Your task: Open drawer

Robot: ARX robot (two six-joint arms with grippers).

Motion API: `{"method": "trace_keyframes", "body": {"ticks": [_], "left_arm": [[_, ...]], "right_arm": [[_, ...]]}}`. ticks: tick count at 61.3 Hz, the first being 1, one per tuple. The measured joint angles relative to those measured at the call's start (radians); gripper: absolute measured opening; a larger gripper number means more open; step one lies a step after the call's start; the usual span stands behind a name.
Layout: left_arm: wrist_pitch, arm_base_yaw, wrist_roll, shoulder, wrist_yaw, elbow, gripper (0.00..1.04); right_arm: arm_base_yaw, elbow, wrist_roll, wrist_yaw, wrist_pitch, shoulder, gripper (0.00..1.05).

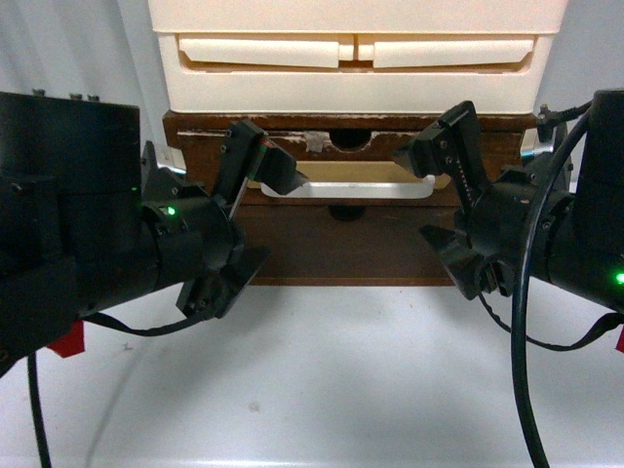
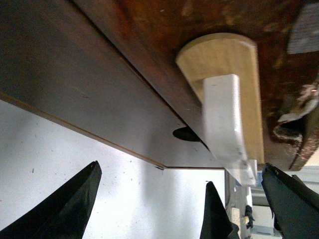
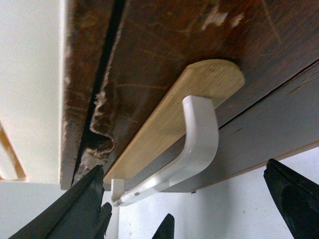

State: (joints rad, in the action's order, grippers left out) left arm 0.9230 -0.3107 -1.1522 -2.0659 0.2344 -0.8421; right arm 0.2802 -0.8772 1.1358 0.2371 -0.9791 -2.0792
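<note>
A pale surface [image 1: 322,390] carries a stack of cream plastic drawers [image 1: 356,93] on top of a dark brown wooden cabinet. The drawer [image 1: 200,146] to be opened is the upper wooden one, directly under the cream stack and above a plain front [image 1: 341,249] that has no handle. In the front view it looks shut, or out by very little; I cannot tell which.

The left fingers [image 1: 261,161] are spread wide at the left end of the handle and hold nothing. The right fingers [image 1: 453,141] are spread just as wide at the right end, also empty. One fingertip on each side overlaps an end of the white bar handle [image 1: 361,189], but both wrist views show the bar ahead of the open fingers, not clamped.

The handle sits on a tan oval plate [image 1: 361,173], below a half-round notch [image 1: 349,140] and a scrap of tape [image 1: 314,143] on the chipped top edge.

By my reading, the approach is done. Closing on the bar and the whole pull outward are left.
</note>
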Motion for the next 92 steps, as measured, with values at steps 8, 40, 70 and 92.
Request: {"method": "trace_keyframes", "body": {"ticks": [8, 40, 70, 92], "left_arm": [[-0.013, 0.012, -0.011, -0.032, -0.002, -0.052, 0.98], [-0.010, 0.017, -0.031, -0.071, 0.001, -0.130, 0.67], [0.063, 0.012, -0.177, -0.051, 0.029, -0.080, 0.16], [0.157, -0.029, -0.219, 0.166, 0.077, 0.229, 0.15]], "right_arm": [[-0.006, -0.055, 0.008, -0.005, 0.022, -0.034, 0.98], [0.023, -0.145, 0.008, -0.012, 0.074, -0.095, 0.73], [0.032, -0.086, 0.168, 0.000, -0.001, -0.076, 0.19], [0.109, 0.252, 0.243, -0.038, -0.167, 0.120, 0.17]]}}
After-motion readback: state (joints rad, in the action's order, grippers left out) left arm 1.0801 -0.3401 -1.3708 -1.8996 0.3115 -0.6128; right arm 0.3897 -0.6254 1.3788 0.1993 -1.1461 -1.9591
